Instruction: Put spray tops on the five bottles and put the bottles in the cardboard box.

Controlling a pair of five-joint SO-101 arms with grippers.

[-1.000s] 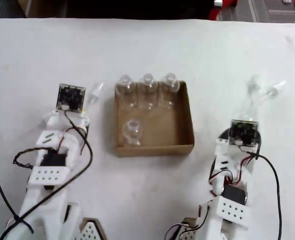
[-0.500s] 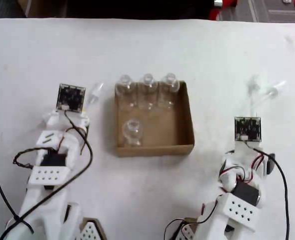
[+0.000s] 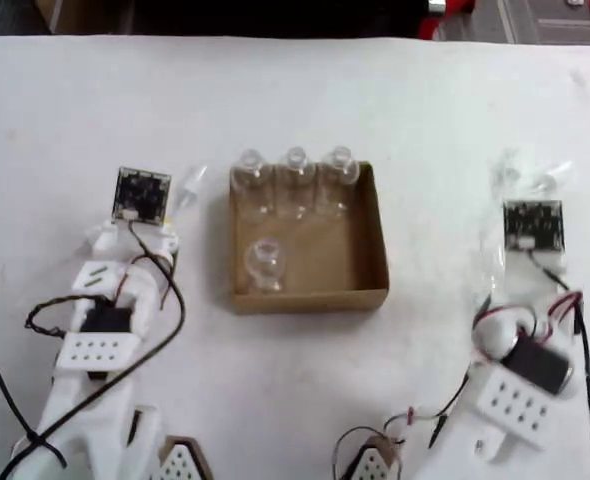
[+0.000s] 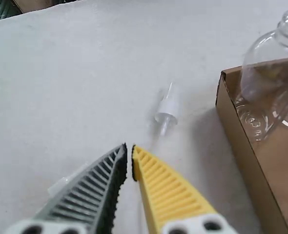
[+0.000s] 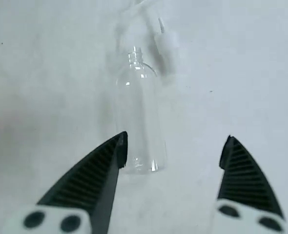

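Well, my left tool (image 4: 129,155) has its grey and yellow fingers pressed together with nothing between them. It hangs low over the bench (image 3: 65,100), on the left side of the cardboard box (image 3: 375,265). Just ahead of its tips a loose spray top (image 4: 166,111) lies flat on the bench, near the box's wall but apart from it.

Inside the box a row of three bottles (image 3: 295,183) stands against the far wall, all clear, upright and open-necked, packed close side by side. The fourth bottle (image 3: 263,262) stands alone in the near left corner, upright too, with open cardboard between it and the row.

My right tool (image 5: 175,146) is spread wide and grips nothing. It sits over the bench well to the right of the box. Below it lies the fifth bottle (image 5: 136,114) — on its side, with its neck pointing away from the tool. Its base is close by one black finger and well apart from the other. A second spray top (image 5: 166,41) lies on the bench just beside the bottle's neck — whether the two touch I cannot tell.
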